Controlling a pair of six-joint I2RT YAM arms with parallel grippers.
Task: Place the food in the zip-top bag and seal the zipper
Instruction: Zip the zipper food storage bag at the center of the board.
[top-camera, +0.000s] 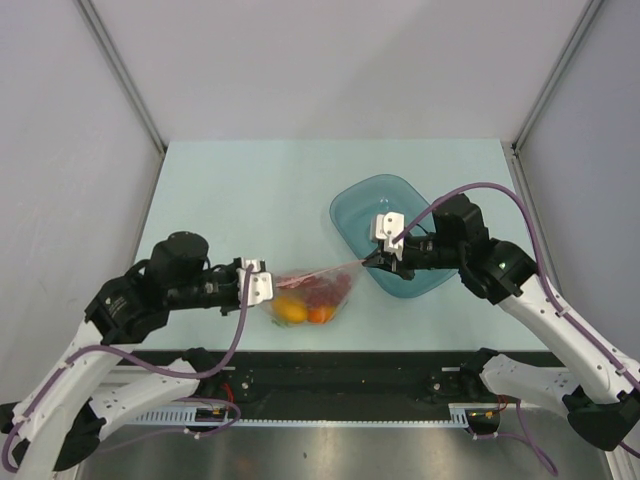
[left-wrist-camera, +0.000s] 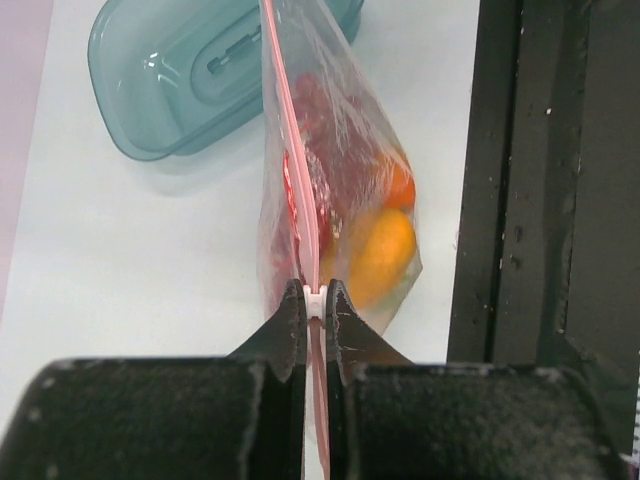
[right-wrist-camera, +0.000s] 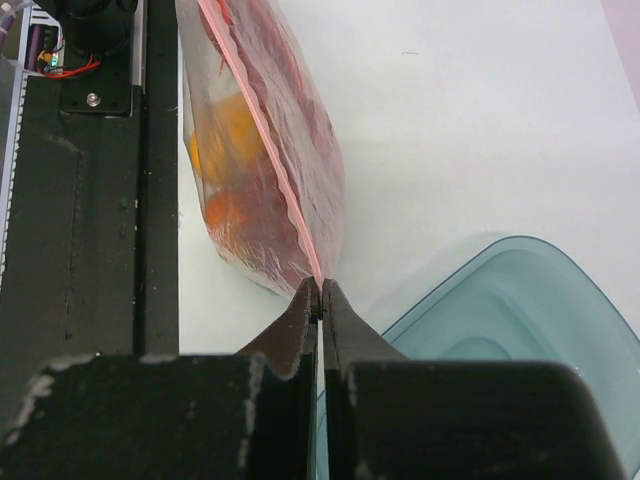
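The zip-top bag (top-camera: 312, 296) hangs between my two grippers near the table's front edge, its zipper (top-camera: 325, 270) stretched taut. Inside it I see orange and yellow round fruits (top-camera: 292, 311) and dark red food (top-camera: 325, 293). My left gripper (top-camera: 262, 287) is shut on the zipper's white slider (left-wrist-camera: 315, 299) at the bag's left end. My right gripper (top-camera: 381, 260) is shut on the bag's right corner (right-wrist-camera: 319, 279). In the left wrist view the zipper (left-wrist-camera: 283, 130) runs away from my fingers. The yellow fruit (left-wrist-camera: 382, 250) and red food (left-wrist-camera: 325, 130) show through the plastic.
A translucent blue bowl (top-camera: 352, 205) stands at the right middle of the table, just behind my right gripper; it also shows in the left wrist view (left-wrist-camera: 140, 90) and right wrist view (right-wrist-camera: 520, 310). The black front rail (top-camera: 330, 385) runs close below the bag.
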